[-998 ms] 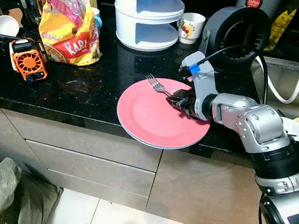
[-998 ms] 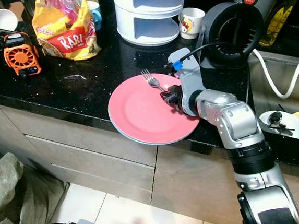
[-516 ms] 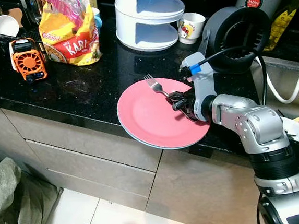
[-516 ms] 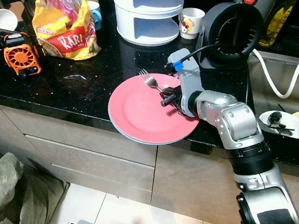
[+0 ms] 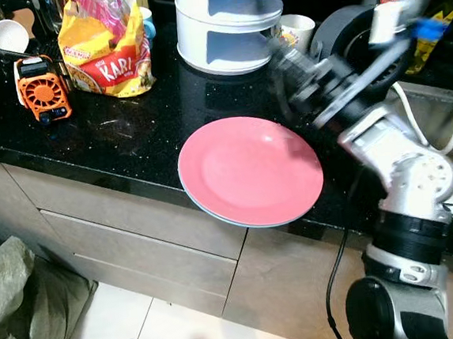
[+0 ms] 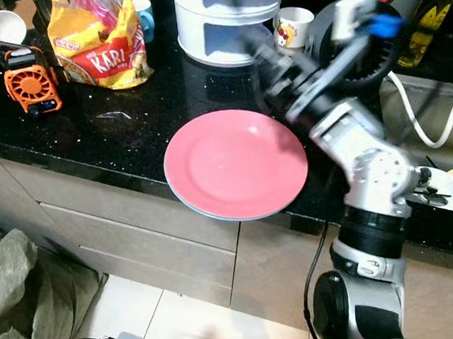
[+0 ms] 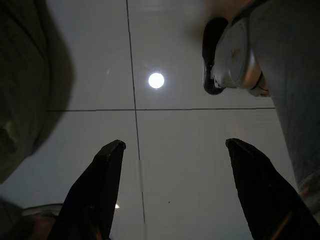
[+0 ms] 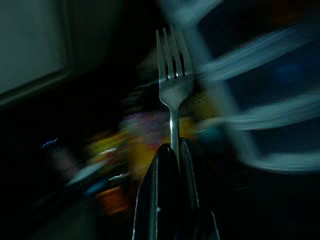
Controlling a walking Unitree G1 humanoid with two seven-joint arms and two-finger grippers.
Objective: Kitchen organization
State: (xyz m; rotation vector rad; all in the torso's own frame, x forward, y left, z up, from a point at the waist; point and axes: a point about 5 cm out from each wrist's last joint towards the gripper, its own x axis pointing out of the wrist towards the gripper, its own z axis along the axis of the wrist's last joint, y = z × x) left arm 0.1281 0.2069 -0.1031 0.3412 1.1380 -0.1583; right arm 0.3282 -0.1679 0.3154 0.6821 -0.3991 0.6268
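Observation:
A pink plate (image 5: 249,170) lies bare on the black counter (image 5: 128,138), its near rim past the counter's front edge. My right gripper (image 5: 287,59), blurred by motion, is raised above the counter behind the plate, in front of the white tiered rack (image 5: 226,27). In the right wrist view the right gripper (image 8: 172,150) is shut on the handle of a metal fork (image 8: 173,82), whose tines stick out beyond the fingertips. My left gripper (image 7: 175,155) hangs idle and open over a pale tiled floor.
A yellow snack bag (image 5: 106,61), an orange fan (image 5: 42,89) and a white cup (image 5: 10,36) stand at the back left. A mug (image 5: 298,30) and a black round appliance (image 5: 366,46) sit behind my right arm. A sink with dishes (image 6: 438,187) is at the right. Drawers and a green sack (image 5: 16,299) lie below.
My right gripper has lifted the fork off the plate and swung it up and back toward the white rack. The plate has stayed in place.

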